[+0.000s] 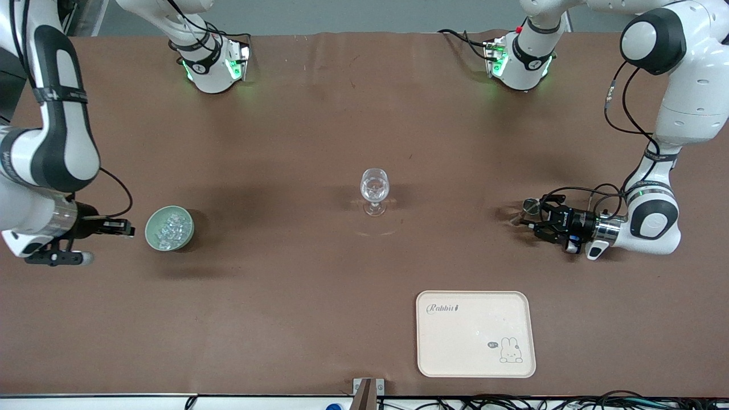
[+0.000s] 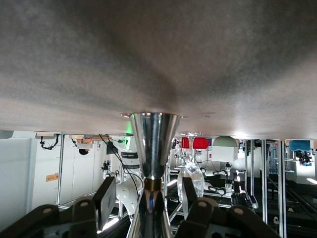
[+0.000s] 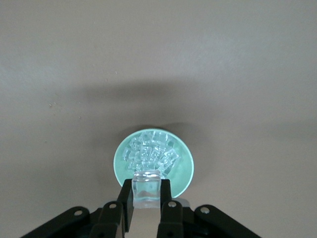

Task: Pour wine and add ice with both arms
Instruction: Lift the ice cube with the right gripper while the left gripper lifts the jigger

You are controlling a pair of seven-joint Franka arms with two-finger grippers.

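A brown table with two white robot arms. The right gripper (image 3: 146, 208) hangs above the table beside a green bowl (image 1: 154, 234) heaped with ice (image 1: 171, 226), its fingers clamped on one clear ice cube (image 3: 146, 187). The left gripper (image 1: 527, 219), low at the left arm's end of the table, has its fingers on either side of a metal jigger (image 2: 152, 163); whether they grip it cannot be told. A stemmed glass (image 1: 374, 191) stands mid-table, and a cream tray (image 1: 475, 333) lies nearer the camera.

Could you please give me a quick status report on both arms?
Right claw shut on a clear ice cube, beside the pale green bowl. Left claw around the shiny metal jigger, not clamped. Clear stemmed glass mid-table, path open.
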